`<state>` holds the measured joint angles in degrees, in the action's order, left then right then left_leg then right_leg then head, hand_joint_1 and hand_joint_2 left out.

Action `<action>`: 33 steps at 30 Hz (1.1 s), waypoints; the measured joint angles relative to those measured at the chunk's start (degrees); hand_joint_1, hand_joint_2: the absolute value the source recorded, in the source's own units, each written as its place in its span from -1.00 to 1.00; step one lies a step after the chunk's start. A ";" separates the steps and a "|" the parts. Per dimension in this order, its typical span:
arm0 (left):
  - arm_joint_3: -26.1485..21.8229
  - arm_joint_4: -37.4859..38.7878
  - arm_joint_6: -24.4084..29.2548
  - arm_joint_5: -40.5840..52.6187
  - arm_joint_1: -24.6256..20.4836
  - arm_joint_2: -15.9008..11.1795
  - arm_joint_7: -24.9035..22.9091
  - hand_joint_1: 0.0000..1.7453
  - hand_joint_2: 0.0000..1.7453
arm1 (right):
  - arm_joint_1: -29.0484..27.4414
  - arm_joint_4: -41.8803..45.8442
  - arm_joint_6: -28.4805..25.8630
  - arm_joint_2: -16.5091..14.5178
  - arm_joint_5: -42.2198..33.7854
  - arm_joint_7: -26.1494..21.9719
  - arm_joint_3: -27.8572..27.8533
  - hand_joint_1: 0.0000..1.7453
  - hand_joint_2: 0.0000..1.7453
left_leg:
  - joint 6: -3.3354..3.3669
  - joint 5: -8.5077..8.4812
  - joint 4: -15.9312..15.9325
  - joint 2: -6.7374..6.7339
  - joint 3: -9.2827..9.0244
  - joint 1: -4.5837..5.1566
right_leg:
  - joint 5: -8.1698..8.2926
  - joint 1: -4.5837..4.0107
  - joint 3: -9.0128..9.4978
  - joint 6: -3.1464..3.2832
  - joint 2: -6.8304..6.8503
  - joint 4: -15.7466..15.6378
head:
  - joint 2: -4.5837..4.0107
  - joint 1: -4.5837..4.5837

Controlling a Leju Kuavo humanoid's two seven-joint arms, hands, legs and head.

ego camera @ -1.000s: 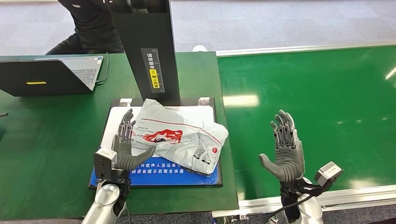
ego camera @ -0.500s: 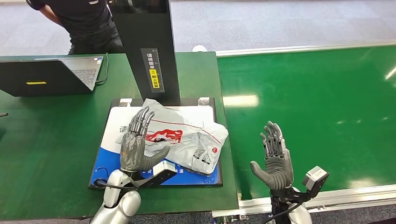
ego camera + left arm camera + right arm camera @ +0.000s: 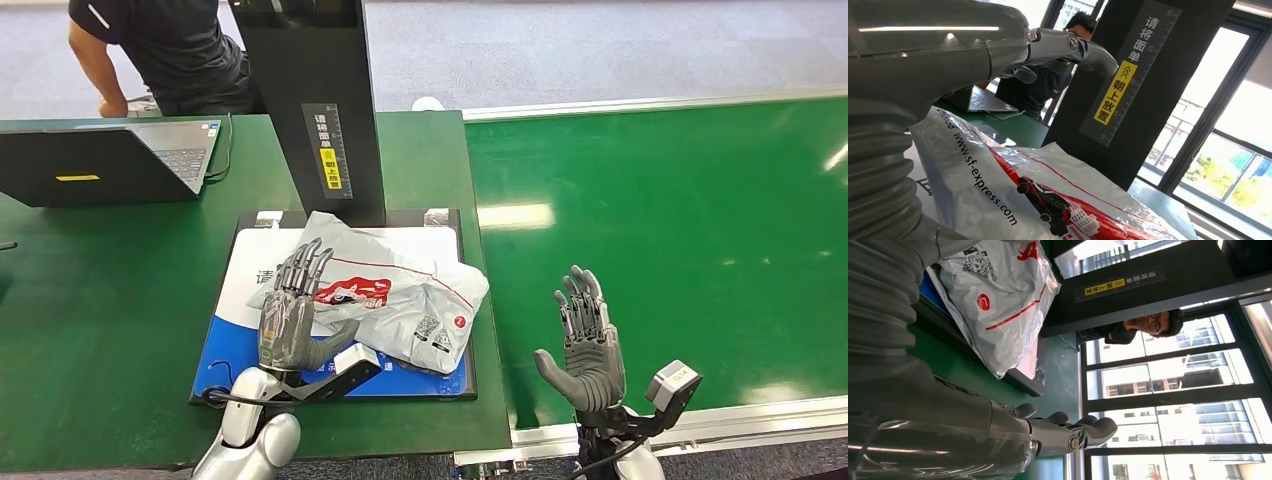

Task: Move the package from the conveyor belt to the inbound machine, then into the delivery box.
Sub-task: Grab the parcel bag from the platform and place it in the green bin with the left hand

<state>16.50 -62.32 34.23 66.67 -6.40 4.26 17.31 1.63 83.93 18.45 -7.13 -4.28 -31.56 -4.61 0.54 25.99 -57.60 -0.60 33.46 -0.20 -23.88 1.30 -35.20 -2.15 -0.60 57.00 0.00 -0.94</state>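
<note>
A white plastic courier package [image 3: 395, 295] with red printing lies crumpled on the inbound machine's flat scanning pad [image 3: 236, 345], in front of its black upright column [image 3: 318, 105]. My left hand [image 3: 292, 315] hovers at the package's near left side, fingers spread and straight, holding nothing. The left wrist view looks across the package [image 3: 1013, 195] toward the column [image 3: 1143, 100], with the left hand's fingers [image 3: 1068, 47] extended above it. My right hand [image 3: 585, 345] is raised over the green conveyor belt [image 3: 680, 220], palm turned toward the package, fingers apart. The right wrist view shows the package [image 3: 998, 295] and that hand's fingers [image 3: 1073, 432].
An open laptop [image 3: 100, 160] sits on the green table [image 3: 90, 330] at the far left. A person in dark clothes [image 3: 165, 45] stands behind the table. The belt's metal edge [image 3: 740, 420] runs along the near right.
My left hand has moved right, up to the package's left side. My right hand has dropped lower and drifted slightly left. The person behind the table has shifted.
</note>
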 joint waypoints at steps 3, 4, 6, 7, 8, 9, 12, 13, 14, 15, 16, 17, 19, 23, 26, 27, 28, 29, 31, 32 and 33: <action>0.00 0.25 -0.12 0.07 -0.02 -0.04 -0.23 -1.00 1.00 | -0.01 0.00 0.00 0.00 0.00 0.00 0.00 -1.00 1.00 | 0.00 0.00 0.00 0.00 0.00 0.00 | 0.00 0.00 0.00 0.00 0.00 0.00 | 0.00 0.00; -0.01 0.32 -0.50 0.24 -0.04 -0.05 -0.85 -1.00 1.00 | -0.01 0.00 0.00 0.00 0.00 0.00 0.00 -1.00 1.00 | 0.00 0.00 0.00 0.00 0.00 0.00 | 0.00 0.00 0.00 0.00 0.00 0.00 | 0.00 0.00; -0.27 0.51 -2.31 0.61 -0.07 -0.05 -3.81 -1.00 1.00 | -0.02 0.00 0.01 -0.02 0.00 0.00 0.00 -1.00 1.00 | 0.00 0.00 0.00 0.00 0.00 0.00 | 0.00 0.00 0.00 0.00 0.00 0.00 | 0.00 0.00; -0.66 0.58 -3.66 0.73 -0.07 -0.03 -6.23 -1.00 1.00 | -0.05 0.00 0.02 -0.05 0.00 0.00 -0.01 -1.00 1.00 | 0.00 0.00 0.00 0.00 -0.01 0.00 | 0.00 -0.01 0.00 0.00 -0.01 0.00 | 0.00 0.00; -1.26 0.64 -5.03 0.86 -0.07 0.00 -8.91 -1.00 1.00 | -0.12 0.00 0.04 -0.10 0.01 0.01 -0.02 -1.00 1.00 | 0.00 0.00 0.00 -0.01 -0.01 0.00 | 0.00 -0.01 -0.01 0.00 -0.01 0.00 | 0.00 0.00; -2.02 0.67 -6.31 1.11 -0.08 0.03 -11.40 -1.00 1.00 | -0.21 0.00 0.06 -0.18 0.07 0.04 -0.07 -1.00 1.00 | 0.00 0.00 0.00 -0.01 -0.01 -0.01 | 0.00 -0.01 -0.01 0.00 -0.01 0.00 | 0.00 0.00; -4.15 0.67 -9.74 2.39 -0.12 0.06 -15.47 -1.00 1.00 | -0.56 0.00 0.11 -0.50 0.24 0.21 -0.26 -1.00 1.00 | 0.00 0.00 0.00 -0.01 -0.01 -0.01 | 0.00 -0.01 -0.01 0.01 -0.01 0.01 | 0.00 0.01; -4.60 0.68 -11.05 2.81 -0.13 0.07 -15.91 -1.00 1.00 | -0.64 0.00 0.13 -0.63 0.25 0.29 -0.36 -1.00 1.00 | 0.00 0.00 0.00 -0.01 -0.01 -0.01 | 0.00 -0.01 0.00 0.01 -0.01 0.01 | 0.00 0.01; -4.97 0.74 -12.54 3.21 -0.14 0.10 -16.27 -1.00 1.00 | -0.71 0.00 0.16 -0.75 0.28 0.39 -0.45 -1.00 1.00 | 0.00 0.00 0.00 -0.01 -0.01 -0.01 | 0.00 -0.01 0.00 0.01 -0.01 0.01 | 0.00 0.01; -5.29 0.82 -14.09 3.59 -0.18 0.14 -16.66 -1.00 1.00 | -0.79 0.00 0.20 -0.87 0.32 0.50 -0.54 -1.00 1.00 | 0.00 0.00 0.01 -0.02 -0.01 -0.01 | 0.00 -0.01 0.00 0.00 -0.01 0.01 | 0.00 0.01; -5.56 0.93 -15.64 3.96 -0.29 0.20 -17.16 -1.00 1.00 | -0.86 0.00 0.24 -0.97 0.37 0.61 -0.60 -1.00 1.00 | 0.00 0.00 0.00 -0.01 -0.02 0.00 | 0.00 0.00 0.01 0.00 -0.01 0.00 | 0.00 0.01; -5.77 1.06 -17.12 4.39 -0.51 0.27 -17.75 -1.00 1.00 | -0.91 0.00 0.27 -1.08 0.40 0.69 -0.63 -1.00 1.00 | 0.00 0.00 0.00 0.00 -0.03 0.00 | 0.00 0.00 0.03 0.00 0.00 0.00 | 0.00 0.01; -5.94 1.41 -19.95 5.40 -1.29 0.40 -19.06 -1.00 1.00 | -0.92 0.01 0.28 -1.37 0.44 0.81 -0.67 -1.00 1.00 | 0.00 0.00 0.01 0.04 -0.10 0.00 | -0.01 0.01 0.13 0.00 0.02 -0.01 | 0.00 0.00; -6.02 2.40 -24.03 7.29 -2.97 0.50 -20.59 -1.00 1.00 | -0.94 0.22 0.29 -1.99 0.66 1.04 -1.09 -1.00 1.00 | 0.01 0.02 0.03 0.05 -0.34 0.01 | -0.07 0.01 0.39 0.00 0.03 -0.03 | 0.00 0.01; -6.09 3.15 -25.86 8.16 -3.84 0.54 -21.00 -1.00 1.00 | -1.03 0.42 0.32 -2.30 0.69 1.08 -1.45 -1.00 1.00 | 0.00 0.03 0.05 0.06 -0.54 0.01 | -0.09 0.01 0.59 -0.01 0.05 -0.04 | 0.00 0.00; -6.14 3.38 -26.26 8.35 -4.06 0.56 -21.10 -1.00 1.00 | -1.08 0.46 0.34 -2.35 0.71 1.09 -1.54 -1.00 1.00 | 0.00 0.03 0.05 0.07 -0.61 0.01 | -0.08 0.01 0.66 -0.01 0.06 -0.04 | 0.00 0.00; -6.25 3.61 -26.54 8.51 -4.24 0.58 -21.16 -1.00 1.00 | -1.14 0.51 0.36 -2.38 0.73 1.09 -1.64 -1.00 1.00 | 0.00 0.02 0.06 0.07 -0.68 0.01 | -0.08 0.01 0.73 0.00 0.07 -0.03 | 0.00 0.00; -6.38 3.82 -26.69 8.61 -4.36 0.60 -21.16 -0.55 1.00 | -1.19 0.56 0.37 -2.39 0.75 1.09 -1.75 -1.00 1.00 | -0.01 0.02 0.06 0.07 -0.76 0.01 | -0.08 0.01 0.80 0.00 0.07 -0.03 | 0.00 0.00; -6.75 4.12 -26.64 8.57 -4.47 0.69 -20.77 0.45 1.00 | -1.30 0.73 0.39 -2.46 0.79 1.10 -1.99 -1.00 1.00 | -0.02 0.01 0.06 0.07 -0.87 0.01 | -0.06 0.01 0.90 0.03 0.07 -0.03 | 0.00 0.01; -6.91 4.22 -26.48 8.36 -4.44 0.76 -20.40 0.95 1.00 | -1.36 0.87 0.39 -2.54 0.80 1.14 -2.09 -1.00 1.00 | -0.03 0.00 0.06 0.07 -0.90 0.01 | -0.04 0.00 0.92 0.05 0.07 -0.03 | 0.00 0.01; -7.06 4.31 -26.24 8.12 -4.37 0.84 -20.02 1.00 1.00 | -1.41 0.99 0.39 -2.61 0.81 1.19 -2.18 -1.00 1.00 | -0.04 -0.01 0.06 0.06 -0.91 0.01 | -0.03 0.00 0.92 0.06 0.07 -0.03 | 0.00 0.01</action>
<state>9.44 -58.01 7.99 74.79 -10.78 5.09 -2.70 0.21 84.92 18.84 -9.73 -3.48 -30.38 -6.79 0.50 25.98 -57.54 -0.53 32.55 -0.19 -23.91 1.30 -34.27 -2.09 -0.53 56.97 0.00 -0.93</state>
